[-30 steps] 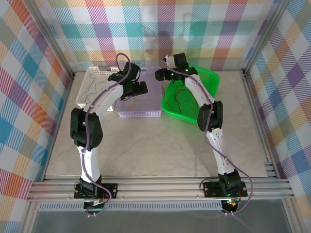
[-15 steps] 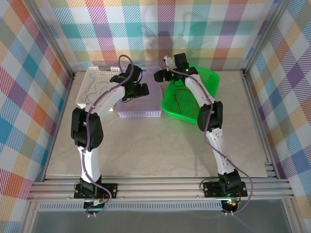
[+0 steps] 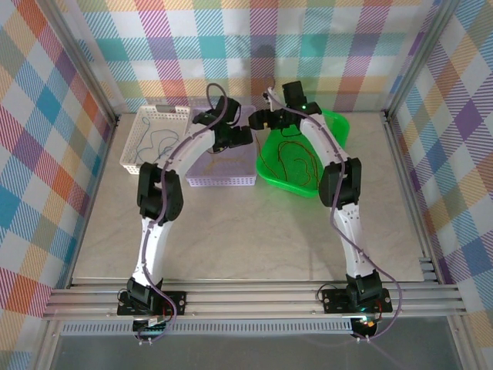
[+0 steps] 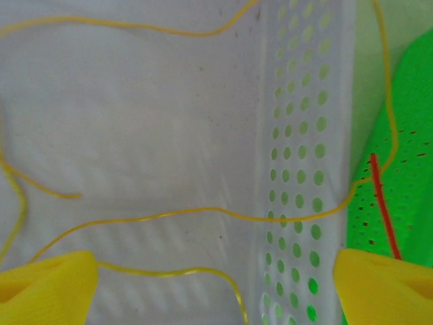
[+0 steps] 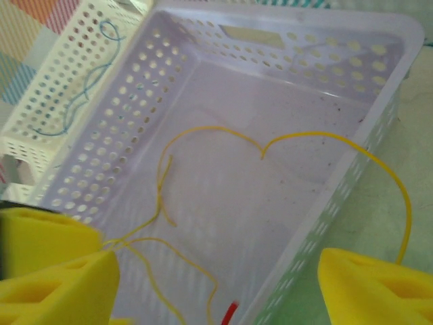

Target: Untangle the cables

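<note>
Several orange-yellow cables (image 4: 169,215) lie loose on the floor of the lavender basket (image 3: 222,182). One of them drapes over the basket's right wall (image 4: 298,135) onto the green basket (image 4: 406,169), beside a red cable (image 4: 383,206). My left gripper (image 4: 213,284) hangs open over this wall, with nothing between its fingers. My right gripper (image 5: 216,284) is open above the same basket's right wall; yellow cables (image 5: 203,132) run up to its left finger (image 5: 61,284). A red cable tip (image 5: 230,313) pokes in below. More red and orange cables (image 3: 296,162) lie in the green basket.
A white basket (image 3: 129,150) at the left holds a blue cable (image 5: 81,95). The three baskets stand side by side at the back of the table. Both grippers (image 3: 237,137) (image 3: 260,119) are close together over the gap between lavender and green baskets.
My left arm has swung right across the lavender basket toward its right wall. The right gripper has shifted slightly and turned.
</note>
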